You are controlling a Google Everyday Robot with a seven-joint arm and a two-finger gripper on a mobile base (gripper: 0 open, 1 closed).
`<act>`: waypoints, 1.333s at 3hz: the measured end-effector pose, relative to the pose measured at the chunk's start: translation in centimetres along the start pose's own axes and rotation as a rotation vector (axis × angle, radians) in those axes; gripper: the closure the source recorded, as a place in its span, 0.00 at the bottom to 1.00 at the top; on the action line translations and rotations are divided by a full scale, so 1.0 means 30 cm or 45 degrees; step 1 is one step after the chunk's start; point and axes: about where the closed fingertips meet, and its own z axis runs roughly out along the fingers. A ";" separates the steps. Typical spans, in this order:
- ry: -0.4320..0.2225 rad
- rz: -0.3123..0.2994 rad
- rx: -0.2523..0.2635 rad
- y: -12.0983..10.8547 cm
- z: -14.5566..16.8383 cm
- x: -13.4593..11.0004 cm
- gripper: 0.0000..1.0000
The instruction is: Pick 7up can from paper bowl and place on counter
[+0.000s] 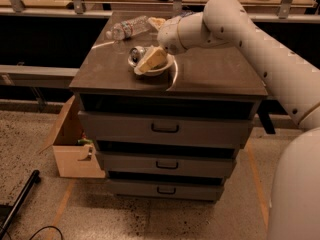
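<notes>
The 7up can (136, 54) lies on its side in the paper bowl (159, 71), one silver end facing me and the rest hidden behind my gripper. The bowl sits near the middle of the dark counter (215, 74), a little left of centre. My gripper (150, 59) reaches in from the right on the white arm and is above the bowl, its fingers wide open. It is not gripping the can.
A clear plastic water bottle (127, 28) lies at the counter's back left, with one of my gripper's fingers beside it. An open cardboard box (75, 146) stands on the floor left of the grey drawers (165, 129). A black pole (17, 201) lies at the lower left.
</notes>
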 end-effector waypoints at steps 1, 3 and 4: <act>-0.010 0.008 -0.015 0.008 0.013 -0.003 0.17; -0.024 0.018 -0.054 0.031 0.022 -0.007 0.64; -0.039 0.018 -0.079 0.040 0.028 -0.011 0.87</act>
